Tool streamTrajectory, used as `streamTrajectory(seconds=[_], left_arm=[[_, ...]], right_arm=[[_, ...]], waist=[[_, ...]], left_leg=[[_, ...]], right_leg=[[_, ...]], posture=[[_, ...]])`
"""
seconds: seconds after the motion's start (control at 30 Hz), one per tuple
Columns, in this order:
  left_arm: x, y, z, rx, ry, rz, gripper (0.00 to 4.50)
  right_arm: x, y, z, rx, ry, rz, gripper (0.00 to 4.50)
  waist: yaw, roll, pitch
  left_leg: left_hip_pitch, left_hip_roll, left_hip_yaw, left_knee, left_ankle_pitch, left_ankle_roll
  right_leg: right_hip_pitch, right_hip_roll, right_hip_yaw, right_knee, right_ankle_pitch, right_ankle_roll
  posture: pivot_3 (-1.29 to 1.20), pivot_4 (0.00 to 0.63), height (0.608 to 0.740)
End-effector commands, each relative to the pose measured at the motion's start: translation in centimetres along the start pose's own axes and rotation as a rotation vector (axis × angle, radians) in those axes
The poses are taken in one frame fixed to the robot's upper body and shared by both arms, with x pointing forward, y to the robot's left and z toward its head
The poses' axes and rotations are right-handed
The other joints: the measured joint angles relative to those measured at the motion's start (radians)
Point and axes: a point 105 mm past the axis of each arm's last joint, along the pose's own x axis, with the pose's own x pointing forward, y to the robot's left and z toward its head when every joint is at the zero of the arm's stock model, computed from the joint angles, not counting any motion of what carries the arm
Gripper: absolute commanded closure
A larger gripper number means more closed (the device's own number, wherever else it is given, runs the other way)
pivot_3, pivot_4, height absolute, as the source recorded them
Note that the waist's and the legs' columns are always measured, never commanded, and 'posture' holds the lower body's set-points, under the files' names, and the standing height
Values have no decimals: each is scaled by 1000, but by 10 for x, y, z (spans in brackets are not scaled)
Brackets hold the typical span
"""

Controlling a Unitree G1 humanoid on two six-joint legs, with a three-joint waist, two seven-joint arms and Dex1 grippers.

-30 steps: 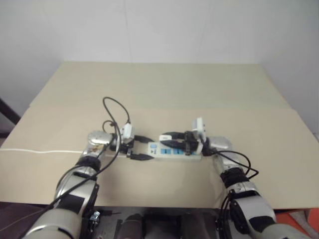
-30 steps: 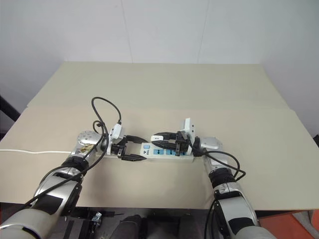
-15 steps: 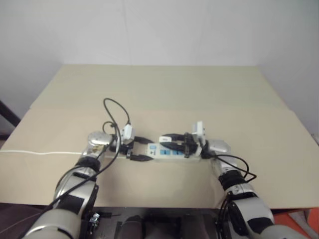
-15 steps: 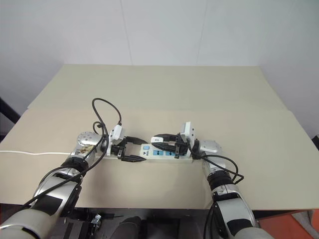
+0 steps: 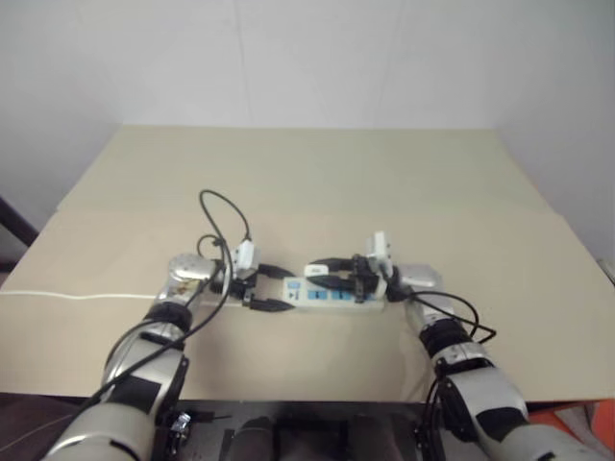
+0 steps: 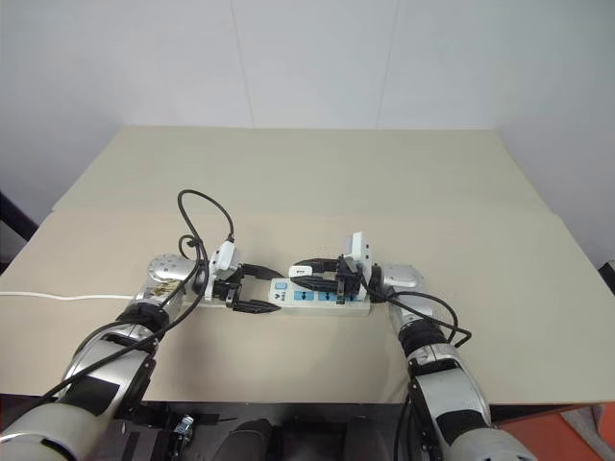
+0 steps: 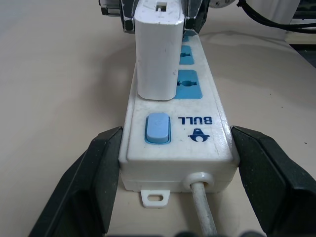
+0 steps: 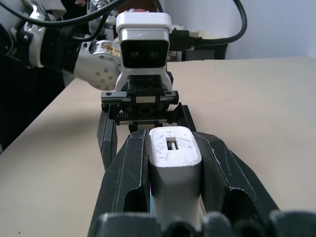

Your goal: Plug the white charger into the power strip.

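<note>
The white charger point(image 7: 157, 54) stands upright on the power strip point(image 7: 177, 133), its long axis vertical and its slotted top face up, seated over the socket next to the switch; whether it is pushed fully home cannot be told. It is a smooth, glossy, round-edged block, clamped on both flanks by the right gripper point(image 8: 173, 163), whose black fingers press against its sides. The power strip lies flat near the front edge of the table point(image 6: 317, 173), its long axis running left to right, with the blue rocker switch point(image 7: 157, 128) and the cord exit at its left end. It is a white plastic bar with blue socket faces point(image 7: 189, 84), a blue printed brand mark beside the switch and a small mounting tab at the end wall. The left gripper point(image 7: 173, 168) straddles that left end, its matte black fingers point(image 7: 94, 177) set wide, one at each long side, close against the casing. A thin white cord point(image 6: 58, 296) runs from the strip toward the left edge of the table. The table surface is a plain, matte beige board.
</note>
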Motion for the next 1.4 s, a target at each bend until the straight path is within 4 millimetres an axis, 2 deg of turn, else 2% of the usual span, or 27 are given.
streamTrajectory(seconds=[0.03, 0.5, 0.83, 0.97, 1.03, 1.1, 1.23, 1.33, 1.4], left_arm=[[6, -15, -9, -10, 43, -102, 1300], [5, -14, -9, -11, 43, -99, 1300], [5, -14, -8, -6, 38, -96, 1300], [3, -10, -5, -12, 25, -75, 1300], [2, -7, -3, -6, 20, -63, 576], [-1, -5, -1, 20, 5, -45, 45], [-14, 7, 17, 77, -104, 65, 14], [-35, 10, 33, 65, -185, 119, 14], [-49, 8, 42, 60, -219, 135, 14]], right_arm=[[-25, 27, -62, 167, 238, 28, 3383], [-26, 25, -70, 219, 299, 21, 3383], [-30, 21, -68, 194, 303, 5, 115], [-33, 19, -63, 165, 299, 9, 49], [-34, 18, -61, 155, 296, 3, 0], [-37, 17, -59, 146, 294, 1, 0], [-42, 13, -47, 86, 268, -8, 0], [-46, 6, -23, 7, 210, -47, 0], [-53, 8, -7, -27, 200, -43, 0]], waist=[[0, 0, 0], [-5, 0, -3], [-2, -10, -10], [0, -10, -10], [1, -10, -10], [2, -10, -10], [5, -10, -9], [3, -9, -8], [1, -6, -4]], left_leg=[[0, 0, 0, 0, 0, 0], [1, 1, 0, 0, 0, 0], [1, 1, -1, -1, 0, 0], [1, 1, -1, -1, 0, 0], [1, 1, -1, -1, 0, 0], [1, 1, -1, -1, 0, 0], [1, 1, -1, -1, 0, 0], [-1, 1, -1, -1, 0, 0], [-4, 1, -2, -1, 0, 0]], right_leg=[[0, 0, 0, 0, 0, 0], [0, 1, 1, 0, 0, 0], [1, 1, 1, 0, 0, -1], [1, 1, 1, 0, -1, -1], [1, 1, 1, 0, -1, -1], [1, 1, 1, 0, -1, -1], [1, -1, 0, -1, -1, -1], [0, -1, 0, -1, -1, -1], [-2, -2, 0, -1, -1, -1]], posture=[[0, 150, 740], [0, 150, 740], [0, 150, 740], [0, 150, 740], [0, 150, 740], [0, 150, 740], [0, 150, 740], [0, 150, 740], [0, 150, 740]])
